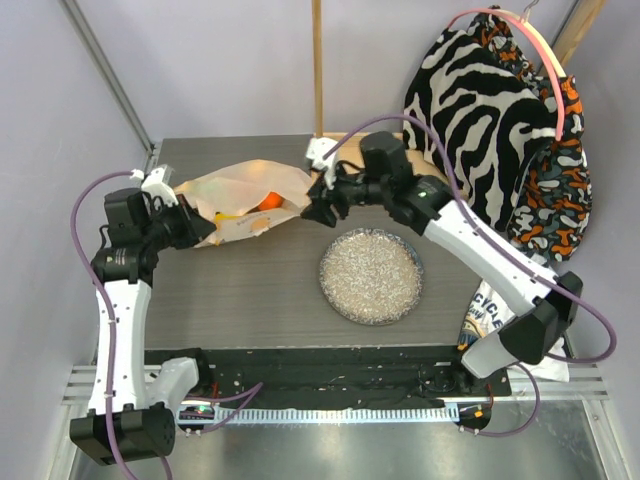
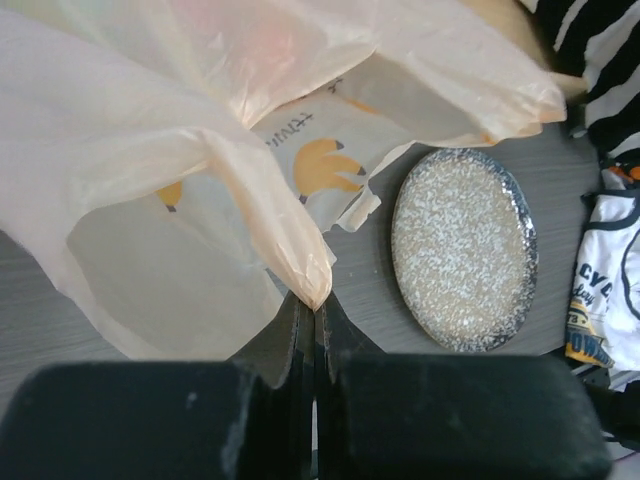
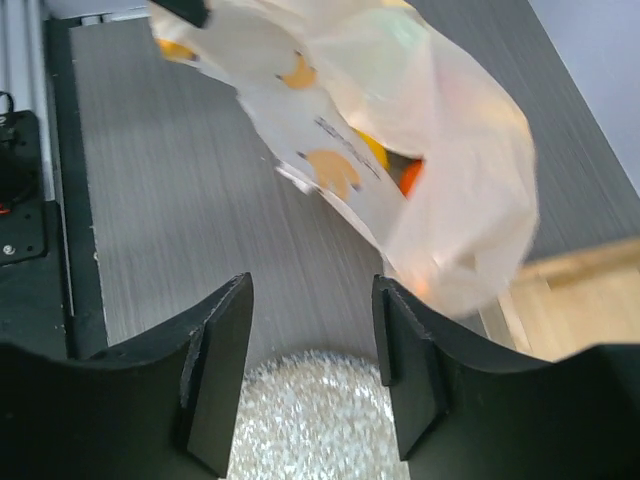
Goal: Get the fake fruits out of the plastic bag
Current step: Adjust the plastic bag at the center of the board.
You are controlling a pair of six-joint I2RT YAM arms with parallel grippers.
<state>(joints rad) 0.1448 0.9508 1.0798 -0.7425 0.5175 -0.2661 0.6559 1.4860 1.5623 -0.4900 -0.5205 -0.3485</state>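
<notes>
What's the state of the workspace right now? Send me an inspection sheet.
Surface: grey wood-grain table, no loose fruit seen on it.
Job's things: plastic bag held up by the left gripper at the far left; orange fruit and something yellow visible inside it.
Clutter: speckled plate to the near right of the bag, nothing on it.
Grippers: left gripper shut on a fold of the bag; right gripper open at the bag's other end, holding nothing.
Cables: purple cables loop off both arms, apart from the bag.
Surroundings: zebra-print cloth hanging far right; printed T-shirt at the right edge.
</notes>
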